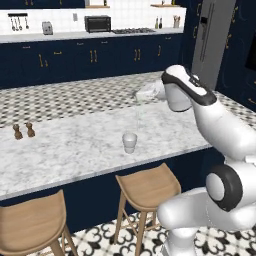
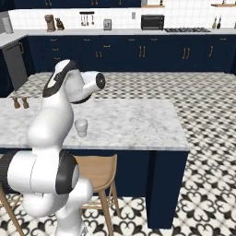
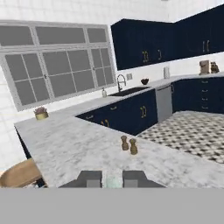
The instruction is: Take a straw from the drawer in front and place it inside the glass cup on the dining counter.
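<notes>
Navy cabinets and a patterned tile floor surround the marble worktop (image 1: 75, 145) that crosses the middle of the left base view. Above it, right of centre, a thin pale straw (image 1: 138, 112) hangs upright from the gripper (image 1: 144, 95), whose fingers (image 3: 89, 178) are clamped on its top end. Just below the straw's lower tip the glass cup (image 1: 129, 142) stands on the worktop. Two brown shakers (image 1: 23, 131) sit far left, and wooden stools (image 1: 145, 187) line the lower edge

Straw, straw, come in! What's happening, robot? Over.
Tool shut on straw. Straw upright just above glass cup, not yet in. Nothing in the way.
</notes>
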Motion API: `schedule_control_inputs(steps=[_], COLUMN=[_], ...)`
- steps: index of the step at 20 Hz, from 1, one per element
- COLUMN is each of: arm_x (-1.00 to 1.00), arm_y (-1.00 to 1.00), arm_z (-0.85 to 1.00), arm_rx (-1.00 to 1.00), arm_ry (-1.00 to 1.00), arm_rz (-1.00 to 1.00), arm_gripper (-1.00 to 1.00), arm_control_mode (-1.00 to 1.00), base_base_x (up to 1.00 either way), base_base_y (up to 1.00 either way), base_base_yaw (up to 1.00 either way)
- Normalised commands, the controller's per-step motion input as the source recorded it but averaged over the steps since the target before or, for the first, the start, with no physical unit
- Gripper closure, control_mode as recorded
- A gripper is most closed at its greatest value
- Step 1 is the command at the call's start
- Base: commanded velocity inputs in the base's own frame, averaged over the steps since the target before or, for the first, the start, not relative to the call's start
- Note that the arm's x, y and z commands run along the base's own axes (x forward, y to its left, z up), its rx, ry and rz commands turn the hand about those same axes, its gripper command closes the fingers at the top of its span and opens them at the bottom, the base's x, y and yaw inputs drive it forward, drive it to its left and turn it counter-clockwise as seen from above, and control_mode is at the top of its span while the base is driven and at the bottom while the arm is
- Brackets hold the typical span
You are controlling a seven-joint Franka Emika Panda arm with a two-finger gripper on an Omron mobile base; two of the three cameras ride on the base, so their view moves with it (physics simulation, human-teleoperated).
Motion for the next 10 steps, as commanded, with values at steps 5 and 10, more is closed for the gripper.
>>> schedule_control_inputs(steps=[5,10], arm_x=[0.39,0.27], arm_y=[0.07,0.0], arm_z=[-0.35,-0.48], arm_rx=[0.09,0.01], arm_ry=[0.0,-0.09], arm_rz=[0.56,0.46], arm_gripper=[1.0,1.0], arm_control_mode=[-1.0,-1.0], base_base_x=[0.0,0.0], base_base_y=[0.0,0.0], base_base_yaw=[0.0,0.0])
